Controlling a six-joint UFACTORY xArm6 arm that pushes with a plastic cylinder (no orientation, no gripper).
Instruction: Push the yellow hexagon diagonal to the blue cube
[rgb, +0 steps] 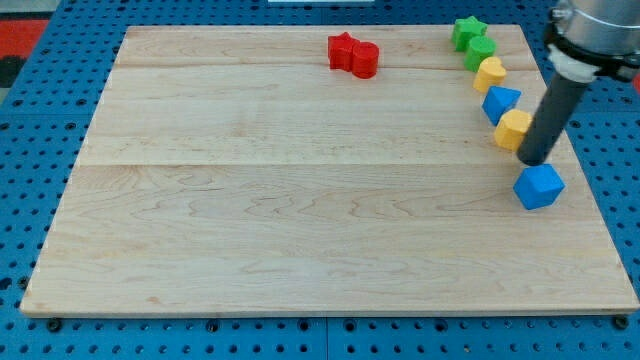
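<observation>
— Where's my tip (533, 162) now?

— Down on the board (300, 200) at the view's right, just beside the yellow hexagon (513, 129) and right above the blue cube (539, 186). It's a bare rod, so there are no jaws to open or close.

— Which step?

— Looks like the final nudge. The hexagon sits up-left of the cube, nearly diagonal. Next calls for a short, gentle push, sparing the other blue block (500, 102).

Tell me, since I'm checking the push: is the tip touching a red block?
No: my tip sits at the view's right beside the yellow hexagon, far from both red blocks.
</observation>
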